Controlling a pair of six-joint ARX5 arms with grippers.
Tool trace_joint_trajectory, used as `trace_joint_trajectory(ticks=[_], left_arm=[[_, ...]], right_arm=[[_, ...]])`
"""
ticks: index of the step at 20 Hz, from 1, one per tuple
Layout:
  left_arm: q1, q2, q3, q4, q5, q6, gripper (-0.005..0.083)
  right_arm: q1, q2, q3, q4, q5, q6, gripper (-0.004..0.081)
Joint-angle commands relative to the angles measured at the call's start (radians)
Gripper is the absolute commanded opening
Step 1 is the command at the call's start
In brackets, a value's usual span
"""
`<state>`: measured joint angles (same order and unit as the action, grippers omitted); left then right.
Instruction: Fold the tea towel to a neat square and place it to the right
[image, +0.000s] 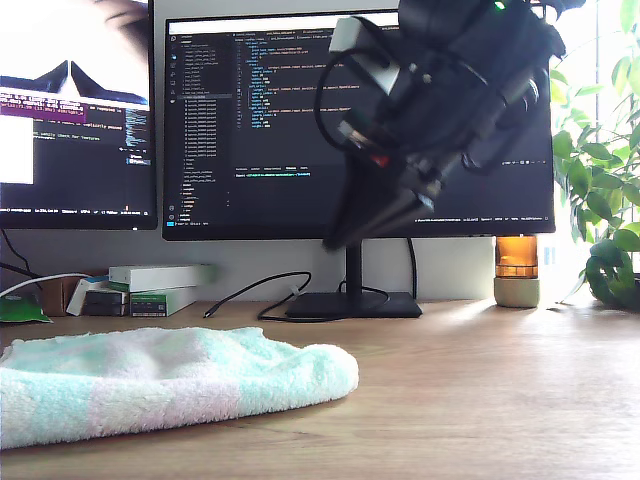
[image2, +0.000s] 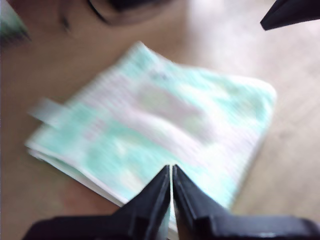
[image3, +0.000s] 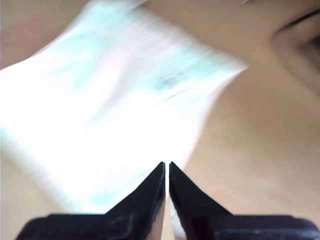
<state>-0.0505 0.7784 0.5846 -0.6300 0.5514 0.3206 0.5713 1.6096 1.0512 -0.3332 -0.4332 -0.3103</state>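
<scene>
The tea towel (image: 150, 385) lies folded in layers on the wooden desk at the exterior view's lower left, pale mint with pink and white bands. The first wrist view shows it as a rough square (image2: 160, 125) with a small tag strip (image2: 46, 111) at one edge. My first gripper (image2: 170, 167) hovers above it, shut and holding nothing. My second gripper (image3: 166, 164) is also shut and empty above the blurred, overexposed towel (image3: 110, 110). In the exterior view a blurred black arm (image: 420, 130) hangs raised above the desk, well clear of the towel; which arm it is cannot be told.
Two monitors (image: 260, 120) stand at the back, one on a black foot (image: 352, 304) with cables beside it. Small boxes (image: 150, 290) sit at the exterior view's back left. An amber jar (image: 516, 270) and a plant (image: 605, 200) stand at its right.
</scene>
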Motion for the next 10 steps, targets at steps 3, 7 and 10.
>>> trace_joint_trajectory(ticks=[3, 7, 10], left_arm=[[-0.044, 0.119, -0.017, 0.002, 0.061, 0.001, -0.0021], [-0.085, 0.245, -0.016, 0.029, 0.058, 0.003, -0.0021], [-0.088, 0.304, -0.016, 0.026, 0.050, 0.019, -0.0021]], right_arm=[[0.018, 0.017, -0.018, -0.012, -0.080, -0.001, -0.0012], [0.021, 0.034, -0.018, -0.024, -0.095, 0.009, -0.0012], [0.026, 0.080, -0.018, -0.008, -0.136, 0.027, -0.0012]])
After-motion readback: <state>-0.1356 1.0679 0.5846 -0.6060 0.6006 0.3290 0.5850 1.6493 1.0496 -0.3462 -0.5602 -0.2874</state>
